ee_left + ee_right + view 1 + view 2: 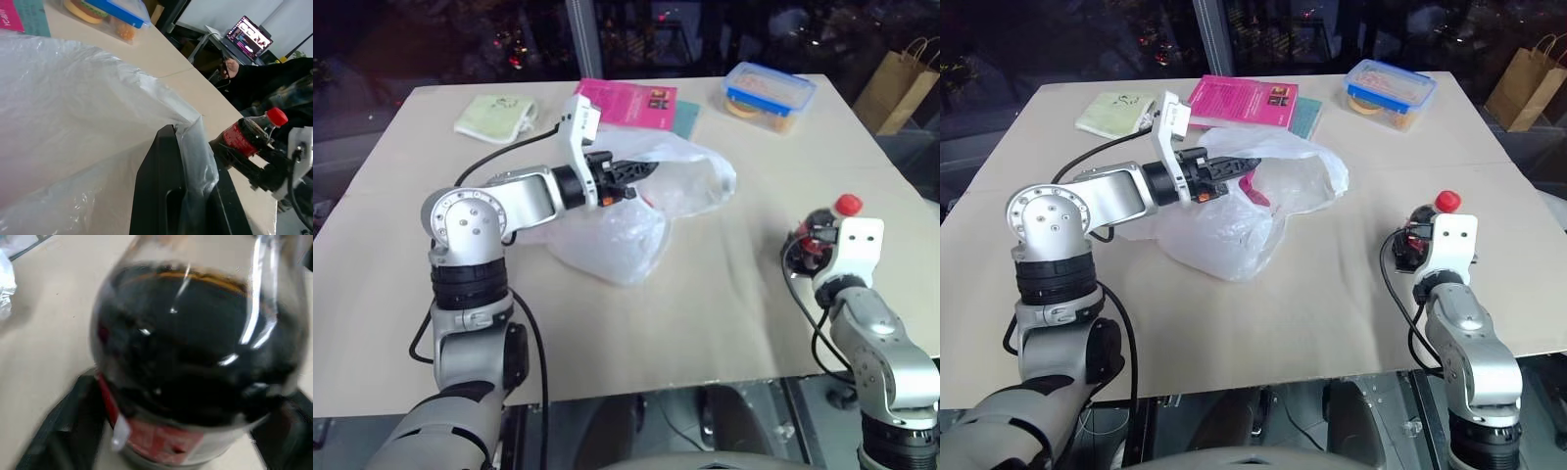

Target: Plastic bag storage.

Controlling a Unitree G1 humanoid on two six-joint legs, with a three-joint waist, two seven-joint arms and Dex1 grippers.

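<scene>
Bag held open on the table, cola bottle coming up on the right.

The bag lies crumpled mid-table, its rim pinched and lifted by the left hand, which is clenched on the plastic, I'd guess to keep the mouth open for loading. Something pink shows through the film near that hand. The right hand has its fingers either side of a dark cola bottle with a red cap and red label, well apart from the bag; whether they are squeezing it I cannot tell. The label's writing can't be read. Beyond the bag lie a magenta book, a pale green cloth and a blue-lidded box; the book's print is too small to read.
</scene>
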